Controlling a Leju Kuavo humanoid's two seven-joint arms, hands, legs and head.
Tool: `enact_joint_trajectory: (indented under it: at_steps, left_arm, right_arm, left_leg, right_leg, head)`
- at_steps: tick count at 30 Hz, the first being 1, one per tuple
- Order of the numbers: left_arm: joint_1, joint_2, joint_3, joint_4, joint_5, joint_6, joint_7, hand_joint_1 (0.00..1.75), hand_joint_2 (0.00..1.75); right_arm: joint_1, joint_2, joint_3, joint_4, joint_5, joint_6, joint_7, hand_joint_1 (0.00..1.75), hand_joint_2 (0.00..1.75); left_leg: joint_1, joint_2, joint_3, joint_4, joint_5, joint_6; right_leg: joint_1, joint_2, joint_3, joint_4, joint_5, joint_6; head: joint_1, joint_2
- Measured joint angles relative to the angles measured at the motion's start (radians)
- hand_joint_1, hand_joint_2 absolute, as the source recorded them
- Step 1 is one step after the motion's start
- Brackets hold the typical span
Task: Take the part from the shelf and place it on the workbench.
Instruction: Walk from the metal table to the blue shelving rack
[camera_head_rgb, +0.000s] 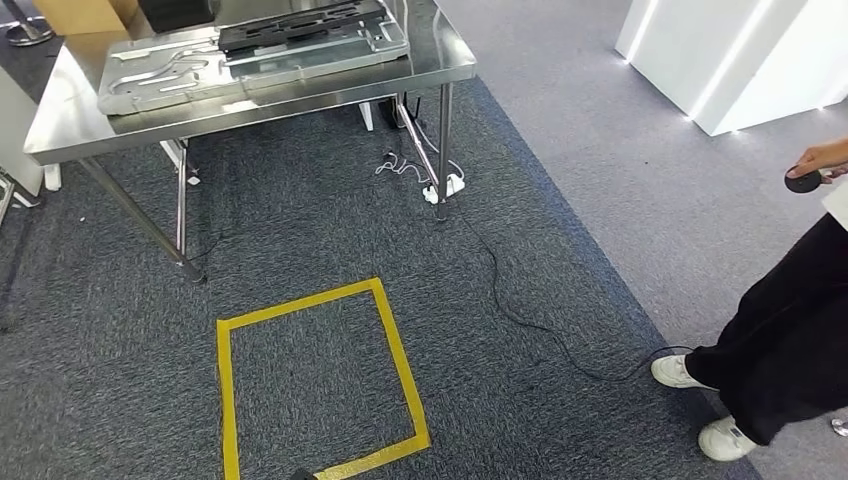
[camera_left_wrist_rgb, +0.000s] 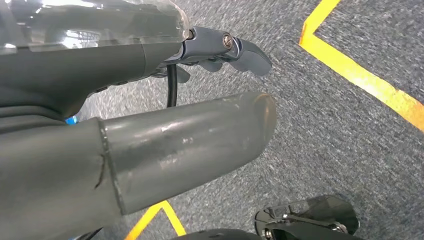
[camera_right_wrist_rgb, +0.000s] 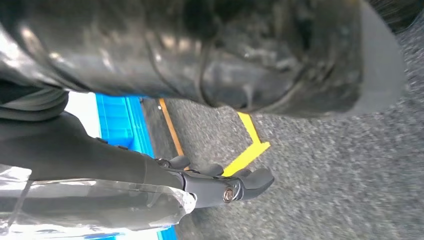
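Observation:
The steel workbench (camera_head_rgb: 60, 115) stands ahead and to the left in the head view. A large silver metal part (camera_head_rgb: 170, 70) lies on it, with a black flat part (camera_head_rgb: 300, 25) on top of that. My left hand (camera_left_wrist_rgb: 115, 65) hangs over the grey carpet, its thick thumb (camera_left_wrist_rgb: 190, 142) and straight dark fingers (camera_left_wrist_rgb: 235, 47) apart, with nothing between them. My right hand (camera_right_wrist_rgb: 150, 175) also hangs over the carpet, fingers (camera_right_wrist_rgb: 250, 180) extended and apart from the thumb (camera_right_wrist_rgb: 260, 55), holding nothing.
A yellow tape square (camera_head_rgb: 315, 380) marks the carpet just in front of me. A person (camera_head_rgb: 790, 330) stands at the right with a small black object (camera_head_rgb: 803, 181) in hand. A cable (camera_head_rgb: 520, 310) runs from a power strip (camera_head_rgb: 445, 188) under the bench. A blue surface (camera_right_wrist_rgb: 117, 125) lies behind my right hand.

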Motion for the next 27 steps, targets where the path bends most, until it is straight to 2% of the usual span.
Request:
enact_joint_trajectory:
  at_steps: [1, 3, 5, 7, 8, 9, 11, 12, 13, 14, 15, 16, 17, 19, 20, 22, 23, 24, 25, 26, 27]
  left_arm:
    - [0.000, 0.000, 0.000, 0.000, 0.001, 0.000, 0.002, 0.00, 0.00]
    - [0.001, 0.001, 0.000, 0.000, 0.004, -0.001, 0.004, 0.00, 0.00]
    - [0.000, 0.002, 0.000, 0.000, 0.007, -0.001, 0.005, 0.00, 0.00]
    - [-0.003, 0.002, 0.000, 0.000, 0.008, -0.001, 0.006, 0.00, 0.00]
    - [-0.004, 0.001, 0.001, 0.000, 0.008, -0.001, 0.006, 0.00, 0.00]
    - [-0.004, 0.000, 0.001, 0.000, 0.008, -0.001, 0.006, 0.00, 0.00]
    - [-0.003, 0.000, 0.001, 0.000, 0.008, -0.001, 0.007, 0.00, 0.00]
    - [-0.001, 0.000, 0.001, 0.000, 0.006, -0.003, 0.010, 0.00, 0.00]
    - [0.001, 0.000, 0.001, 0.000, 0.004, -0.005, 0.013, 0.00, 0.00]
    - [0.001, 0.000, 0.001, 0.000, 0.002, -0.008, 0.017, 0.00, 0.00]
    - [0.001, -0.001, 0.001, 0.000, 0.001, -0.010, 0.019, 0.00, 0.00]
    - [0.000, -0.001, 0.001, 0.000, 0.000, -0.012, 0.020, 0.00, 0.00]
    - [-0.001, -0.002, 0.001, 0.000, 0.002, -0.013, 0.021, 0.00, 0.00]
    - [-0.002, -0.003, 0.003, 0.000, 0.008, -0.012, 0.019, 0.00, 0.00]
    - [-0.002, -0.003, 0.006, 0.000, 0.012, -0.011, 0.016, 0.00, 0.00]
    - [-0.003, -0.003, 0.013, 0.000, 0.020, -0.007, 0.002, 0.00, 0.00]
    - [-0.004, -0.003, 0.017, 0.000, 0.027, -0.004, -0.008, 0.00, 0.00]
    - [-0.004, -0.003, 0.021, 0.000, 0.033, 0.000, -0.018, 0.00, 0.00]
    - [-0.005, -0.004, 0.026, 0.000, 0.039, 0.004, -0.028, 0.00, 0.00]
    - [-0.004, -0.004, 0.032, 0.000, 0.043, 0.007, -0.036, 0.00, 0.00]
    - [-0.003, -0.004, 0.037, 0.000, 0.046, 0.009, -0.042, 0.00, 0.00]
  right_arm:
    - [0.001, 0.000, 0.000, 0.000, 0.001, 0.000, 0.001, 0.00, 0.00]
    - [0.000, 0.003, 0.000, 0.000, 0.001, 0.000, 0.001, 0.00, 0.00]
    - [-0.001, 0.005, 0.000, 0.000, 0.001, 0.000, 0.001, 0.00, 0.00]
    - [0.002, 0.006, 0.000, 0.000, 0.001, 0.000, 0.001, 0.00, 0.00]
    - [0.004, 0.006, 0.000, 0.001, 0.001, 0.000, 0.001, 0.00, 0.00]
    - [0.005, 0.006, 0.000, 0.001, 0.001, 0.000, 0.001, 0.00, 0.00]
    - [0.004, 0.006, -0.001, 0.001, 0.001, -0.001, 0.002, 0.00, 0.00]
    - [0.003, 0.006, -0.001, 0.001, 0.001, -0.002, 0.002, 0.00, 0.00]
    - [0.003, 0.006, -0.001, 0.001, 0.001, -0.005, 0.002, 0.00, 0.00]
    - [0.004, 0.006, -0.002, 0.001, 0.001, -0.008, 0.002, 0.00, 0.00]
    - [0.005, 0.005, -0.002, 0.001, 0.001, -0.013, 0.002, 0.00, 0.00]
    - [0.005, 0.004, -0.003, 0.001, 0.001, -0.018, 0.002, 0.00, 0.00]
    - [0.006, 0.002, -0.004, 0.001, 0.001, -0.023, 0.002, 0.00, 0.00]
    - [0.003, -0.001, -0.005, 0.001, 0.001, -0.032, 0.002, 0.00, 0.00]
    - [0.002, -0.002, -0.006, 0.001, 0.001, -0.037, 0.002, 0.00, 0.00]
    - [0.002, -0.003, -0.009, 0.001, 0.003, -0.042, 0.002, 0.00, 0.00]
    - [0.003, -0.004, -0.011, 0.001, 0.006, -0.042, 0.002, 0.00, 0.00]
    - [0.004, -0.006, -0.013, 0.001, 0.010, -0.041, 0.002, 0.00, 0.00]
    - [0.003, -0.007, -0.014, 0.001, 0.014, -0.039, 0.002, 0.00, 0.00]
    - [0.002, -0.008, -0.014, 0.001, 0.017, -0.037, 0.002, 0.00, 0.00]
    - [0.001, -0.009, -0.014, 0.001, 0.018, -0.034, 0.002, 0.00, 0.00]
  left_leg:
    - [0.000, -0.009, 0.028, -0.058, 0.038, 0.003]
    - [0.001, -0.055, 0.086, -0.185, 0.090, 0.012]
    - [0.000, -0.083, 0.106, -0.238, 0.098, 0.019]
    - [0.000, -0.065, 0.107, -0.245, 0.104, 0.028]
    - [0.002, -0.053, 0.109, -0.251, 0.110, 0.034]
    - [0.005, -0.040, 0.110, -0.258, 0.115, 0.041]
    - [0.006, -0.010, 0.109, -0.265, 0.121, 0.049]
    - [0.006, 0.006, 0.107, -0.265, 0.121, 0.050]
    - [0.005, 0.022, 0.106, -0.264, 0.120, 0.050]
    - [0.005, 0.037, 0.105, -0.264, 0.119, 0.049]
    - [0.005, 0.051, 0.105, -0.263, 0.118, 0.047]
    - [0.005, 0.063, 0.107, -0.262, 0.116, 0.045]
    - [0.005, 0.074, 0.109, -0.261, 0.114, 0.041]
    - [0.002, 0.093, 0.115, -0.260, 0.107, 0.029]
    - [0.001, 0.100, 0.118, -0.261, 0.105, 0.023]
    - [0.000, 0.116, 0.126, -0.263, 0.103, 0.010]
    - [0.002, 0.112, 0.130, -0.260, 0.098, 0.004]
    - [0.004, 0.095, 0.128, -0.250, 0.087, -0.001]
    - [0.006, 0.069, 0.114, -0.217, 0.062, -0.004]
    - [0.008, 0.039, 0.091, -0.166, 0.029, -0.006]
    - [0.008, 0.018, 0.059, -0.099, -0.006, -0.006]
  right_leg:
    - [0.000, 0.014, -0.001, 0.004, 0.000, 0.001]
    - [0.000, 0.040, -0.007, 0.015, -0.002, 0.006]
    - [-0.002, 0.061, -0.018, 0.022, 0.001, 0.019]
    - [-0.005, 0.079, -0.027, 0.021, 0.007, 0.034]
    - [-0.004, 0.069, -0.032, 0.027, 0.003, 0.039]
    - [-0.003, 0.046, -0.045, 0.050, -0.013, 0.043]
    - [-0.002, -0.013, -0.094, 0.149, -0.072, 0.049]
    - [-0.004, -0.030, -0.126, 0.215, -0.103, 0.054]
    - [-0.006, -0.037, -0.150, 0.265, -0.121, 0.058]
    - [-0.009, -0.042, -0.159, 0.290, -0.123, 0.062]
    - [-0.011, -0.046, -0.147, 0.273, -0.107, 0.064]
    - [-0.012, -0.054, -0.116, 0.220, -0.077, 0.064]
    - [-0.012, -0.072, -0.072, 0.144, -0.047, 0.062]
    - [-0.007, -0.108, -0.010, 0.032, -0.011, 0.053]
    - [-0.004, -0.117, 0.001, 0.010, -0.009, 0.048]
    - [0.001, -0.102, -0.002, 0.009, -0.008, 0.037]
    - [-0.001, -0.093, -0.001, 0.005, -0.006, 0.030]
    - [-0.003, -0.082, 0.000, 0.002, -0.003, 0.024]
    - [-0.006, -0.072, 0.000, -0.002, 0.001, 0.017]
    - [-0.007, -0.062, 0.000, -0.004, 0.003, 0.012]
    - [-0.005, -0.051, -0.002, -0.004, 0.005, 0.008]
  head:
    - [0.000, 0.000]
    - [0.001, 0.000]
    - [0.001, 0.000]
    - [0.001, 0.000]
    - [0.001, 0.000]
    - [0.003, 0.000]
    - [0.007, 0.000]
    - [0.008, 0.000]
    - [0.008, 0.000]
    - [0.008, 0.000]
    - [0.008, 0.000]
    - [0.009, 0.000]
    - [0.009, 0.000]
    - [0.008, 0.000]
    - [0.008, 0.000]
    - [0.007, 0.000]
    - [0.007, 0.000]
    - [0.006, 0.000]
    - [0.005, 0.000]
    - [0.004, 0.000]
    - [0.004, 0.000]
